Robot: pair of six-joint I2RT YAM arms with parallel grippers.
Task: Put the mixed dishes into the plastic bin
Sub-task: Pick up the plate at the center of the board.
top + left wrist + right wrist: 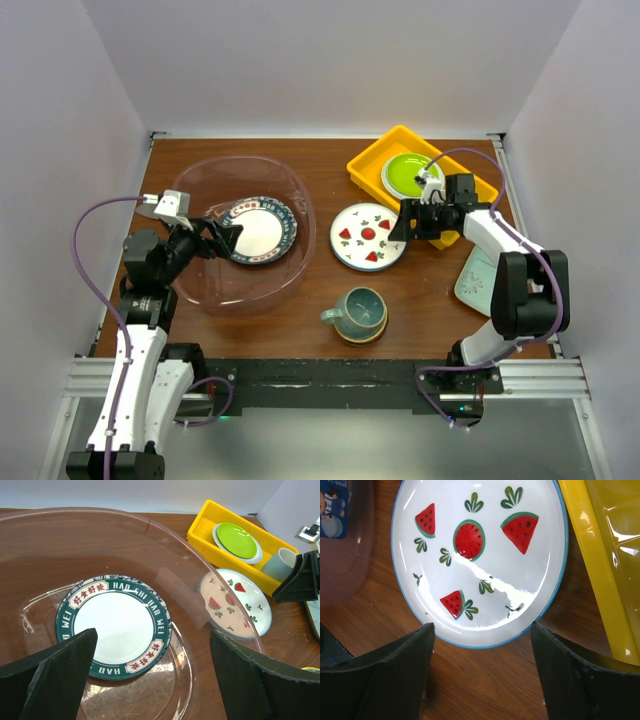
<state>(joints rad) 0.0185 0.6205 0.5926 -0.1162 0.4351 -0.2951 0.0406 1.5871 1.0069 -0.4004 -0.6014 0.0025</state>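
The plastic bin (270,180) sits on the left half of the brown worktop (290,330). On its floor lies a round plate with a dark green lettered rim (114,630), and a blue patterned edge (118,578) shows from under it (the rest of that lower piece is hidden). The left hand (228,240) is held high over the left part of the bin, well above the lettered plate. Its 2 fingers (55,675) stand wide apart with nothing between them.

Just right of the bin, flat on the worktop, lies the white watermelon plate (368,237), with a thin blue rim and red slices painted on it. The right hand (482,630) is low at that plate's right edge, beside the yellow tray (222,560). Its fingers (385,675) are spread apart, 1 on each side of the plate's near rim; whether they touch the rim cannot be told, and the plate lies flat, not lifted.

Nearer the arm bases, a teal mug (360,308) stands upright on a small round dish (362,337), apart from both the bin and the watermelon plate. A pale mint dish (474,285) lies at the right edge of the worktop, partly under the right arm.

The yellow tray at the far right holds a lime-green plate (237,537) and a small pale cup (278,563)
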